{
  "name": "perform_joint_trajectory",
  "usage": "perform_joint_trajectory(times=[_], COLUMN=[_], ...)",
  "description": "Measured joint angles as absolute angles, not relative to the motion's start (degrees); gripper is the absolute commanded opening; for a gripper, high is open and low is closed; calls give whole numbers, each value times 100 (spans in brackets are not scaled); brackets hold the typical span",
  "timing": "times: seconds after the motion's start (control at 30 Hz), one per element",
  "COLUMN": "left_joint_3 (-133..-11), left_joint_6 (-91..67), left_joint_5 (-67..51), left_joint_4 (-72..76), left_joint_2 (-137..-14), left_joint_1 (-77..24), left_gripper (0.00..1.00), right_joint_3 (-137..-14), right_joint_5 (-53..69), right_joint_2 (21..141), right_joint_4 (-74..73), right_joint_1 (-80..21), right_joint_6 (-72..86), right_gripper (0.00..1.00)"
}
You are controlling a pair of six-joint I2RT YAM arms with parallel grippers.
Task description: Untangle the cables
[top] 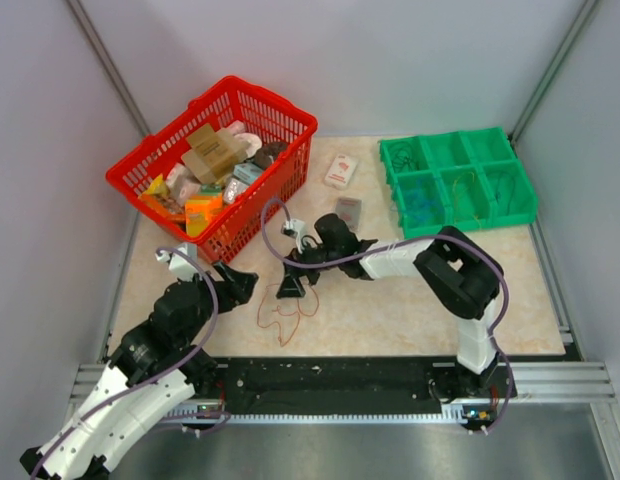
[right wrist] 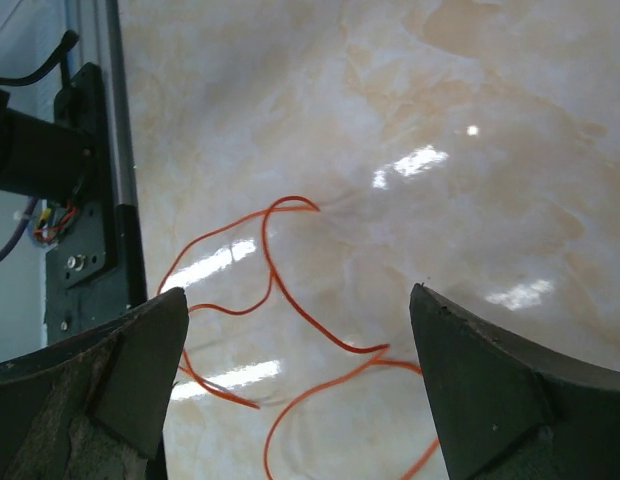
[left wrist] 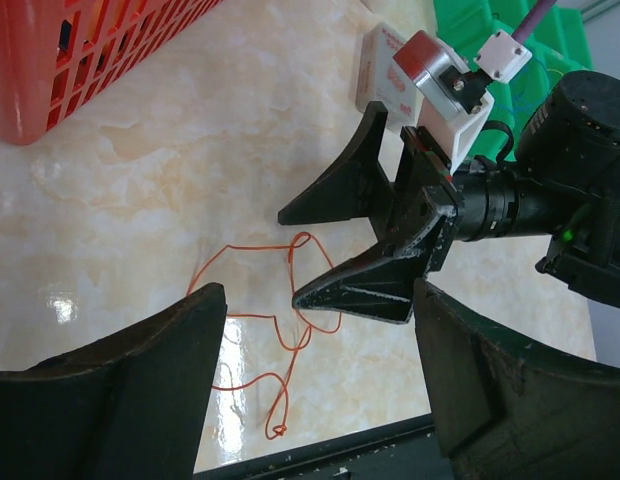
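Separation of the thin orange wire is judged the step in hand; it is spread in loose loops on the beige marbled desk, lower centre of the top view. A pinch on one strand is called for next. The right gripper is poised above it, spread wide and empty; the left gripper, at lower left, is likewise open, with nothing held.

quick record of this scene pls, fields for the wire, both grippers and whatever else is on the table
cable: thin orange wire, loose loops lying flat on the marbled beige tabletop
left gripper: open, empty, facing the wire
right gripper: open, empty, over the wire
back left: red plastic mesh basket, full of packaged goods
back right: green plastic compartment tray, thin wires inside
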State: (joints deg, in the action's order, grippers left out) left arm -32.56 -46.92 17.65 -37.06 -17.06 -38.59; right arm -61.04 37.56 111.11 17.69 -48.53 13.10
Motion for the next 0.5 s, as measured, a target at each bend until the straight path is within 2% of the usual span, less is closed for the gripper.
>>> perform_joint_trajectory(times=[0.2, 0.5], left_joint_3=[-3256, -3253], left_joint_6=[-4709, -4733], left_joint_5=[1741, 1717], left_joint_4=[-3734, -3730], left_joint_2=[-1752, -1855], left_joint_1=[-3859, -3859], left_gripper=[79, 79], right_joint_3=[-6114, -5977], right_joint_5=[3951, 1804], right_joint_2=[11137, 10866], right_joint_4=[1828, 1031], right_joint_1=[-5214, -6160], right_joint_6=[1459, 1304], right_gripper=[91, 93])
